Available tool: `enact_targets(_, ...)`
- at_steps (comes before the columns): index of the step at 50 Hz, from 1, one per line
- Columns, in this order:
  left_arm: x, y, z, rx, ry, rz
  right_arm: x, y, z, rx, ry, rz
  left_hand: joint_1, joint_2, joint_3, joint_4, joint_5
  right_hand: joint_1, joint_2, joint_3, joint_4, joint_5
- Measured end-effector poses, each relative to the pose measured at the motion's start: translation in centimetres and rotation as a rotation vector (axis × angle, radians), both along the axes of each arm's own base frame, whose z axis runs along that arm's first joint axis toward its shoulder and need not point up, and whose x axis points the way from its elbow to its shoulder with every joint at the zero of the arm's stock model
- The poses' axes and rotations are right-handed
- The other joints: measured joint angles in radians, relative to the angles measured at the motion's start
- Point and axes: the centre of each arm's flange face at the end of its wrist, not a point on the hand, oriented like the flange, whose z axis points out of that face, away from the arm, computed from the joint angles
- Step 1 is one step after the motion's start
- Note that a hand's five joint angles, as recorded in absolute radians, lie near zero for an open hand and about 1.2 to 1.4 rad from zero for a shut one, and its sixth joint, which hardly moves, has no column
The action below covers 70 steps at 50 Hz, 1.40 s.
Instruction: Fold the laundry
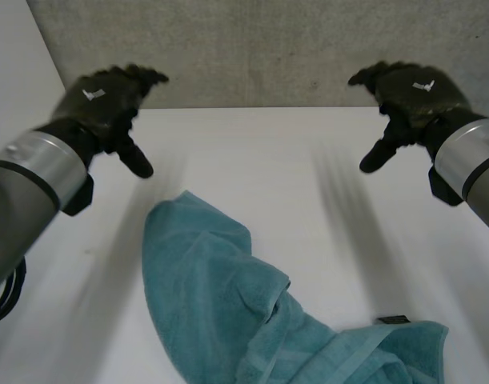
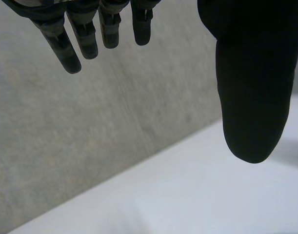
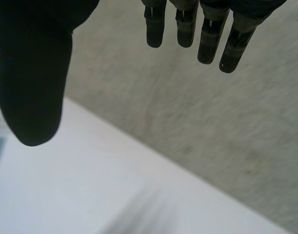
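Nothing looks folded yet: the teal towel (image 1: 220, 304) lies crumpled on the near part of the white table (image 1: 252, 160), while the left hand (image 1: 108, 100) and right hand (image 1: 408, 96) hover above the table's far side, fingers relaxed and empty

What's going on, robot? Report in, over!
Left hand open, raised above the table, holding nothing. Right hand open, same. Teal towel crumpled on the table, untouched. Nothing seen blocking it.
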Motion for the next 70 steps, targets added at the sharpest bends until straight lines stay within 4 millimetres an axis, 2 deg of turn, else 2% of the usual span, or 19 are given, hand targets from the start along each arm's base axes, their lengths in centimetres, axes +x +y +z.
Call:
enact_targets(2,-0.2,-0.1,-0.5,0.004,-0.030,-0.005,0.1,0.2,-0.2,0.021,0.010,0.012,0.000,0.000,0.000,0.000,0.000,0.000,0.000,0.000,0.000,0.000)
enact_targets(5,-1.9,-0.2,-4.4,0.042,-0.202,-0.068,0.9,2.0,-1.9,0.155,0.091,0.102,0.004,0.013,0.012,0.007,0.000,0.000,0.000,0.000,0.000,0.000)
enact_targets(9,-2.8,0.2,-6.8,0.082,-0.284,-0.110,1.7,3.8,-3.4,0.239,0.163,0.184,0.014,0.023,0.023,0.020,0.000,0.000,0.000,0.000,0.000,0.000)
enact_targets(10,-3.3,0.5,-8.7,0.127,-0.345,-0.141,2.2,5.2,-4.4,0.288,0.214,0.237,0.015,0.024,0.024,0.020,0.000,0.000,0.000,0.000,0.000,0.000)
enact_targets(12,-3.6,1.0,-10.2,0.170,-0.392,-0.169,2.5,6.6,-5.7,0.334,0.271,0.292,0.015,0.026,0.025,0.022,0.000,0.000,0.000,-0.002,0.000,0.000)
enact_targets(18,-4.8,3.1,-13.3,0.271,-0.470,-0.285,2.1,10.1,-9.1,0.421,0.421,0.404,0.056,0.068,0.060,0.057,0.021,0.000,0.000,-0.002,0.000,0.000)
enact_targets(26,-6.4,6.0,-14.5,0.307,-0.475,-0.422,0.5,13.3,-12.1,0.485,0.534,0.476,0.314,0.317,0.302,0.299,0.268,0.005,0.003,0.001,0.001,0.000)
enact_targets(27,-6.5,6.2,-14.5,0.306,-0.475,-0.433,0.3,13.6,-12.4,0.490,0.540,0.480,0.513,0.510,0.500,0.500,0.470,0.005,0.003,0.001,0.001,0.000)
enact_targets(30,-6.9,6.9,-14.5,0.298,-0.473,-0.454,-0.3,14.1,-13.1,0.489,0.546,0.474,0.702,0.713,0.697,0.699,0.666,0.091,0.131,0.134,0.119,0.106)
enact_targets(34,-7.2,6.9,-14.3,0.272,-0.461,-0.454,-0.7,14.0,-13.5,0.460,0.531,0.447,0.877,0.897,0.891,0.895,0.855,0.231,0.389,0.379,0.363,0.331)
enact_targets(35,-7.3,6.6,-14.0,0.249,-0.451,-0.445,-0.9,13.7,-13.6,0.435,0.519,0.429,0.937,0.984,0.980,0.983,0.929,0.412,0.536,0.536,0.520,0.482)
enact_targets(42,-7.5,5.4,-12.9,0.164,-0.420,-0.373,-1.1,12.8,-14.0,0.361,0.494,0.388,0.967,1.038,1.039,1.040,0.971,0.766,0.911,0.910,0.901,0.859)
enact_targets(50,-7.0,4.1,-12.0,0.117,-0.408,-0.282,-1.1,11.3,-13.8,0.300,0.484,0.351,0.971,1.042,1.044,1.045,0.971,0.779,0.958,0.962,0.958,0.903)
enact_targets(55,-6.6,2.1,-10.5,0.052,-0.372,-0.206,-0.7,8.7,-12.3,0.200,0.463,0.298,0.971,1.044,1.046,1.048,0.971,0.779,0.957,0.962,0.958,0.903)
enact_targets(60,-5.8,-1.0,-7.2,-0.075,-0.280,-0.082,0.1,3.6,-6.9,0.003,0.336,0.151,0.971,1.046,1.048,1.048,0.971,0.779,0.957,0.966,0.958,0.903)
enact_targets(61,-5.5,-1.9,-5.5,-0.130,-0.223,-0.028,0.2,1.9,-4.2,-0.068,0.249,0.082,0.971,1.046,1.048,1.048,0.971,0.779,0.957,0.967,0.958,0.903)
enact_targets(62,-5.5,-1.9,-5.5,-0.130,-0.223,-0.028,0.2,1.9,-4.2,-0.068,0.249,0.082,0.971,1.046,1.048,1.048,0.971,0.779,0.957,0.967,0.958,0.903)
enact_targets(65,-4.5,-3.5,-1.4,-0.252,-0.051,0.098,0.1,-1.2,2.2,-0.220,-0.004,-0.053,0.971,1.046,1.048,1.048,0.971,0.779,0.957,0.967,0.959,0.903)
enact_targets(70,-3.1,-2.8,0.1,-0.271,0.101,0.159,0.2,-3.1,4.7,-0.256,-0.170,-0.097,0.971,1.046,1.048,1.049,0.971,0.779,0.957,0.967,0.959,0.907)
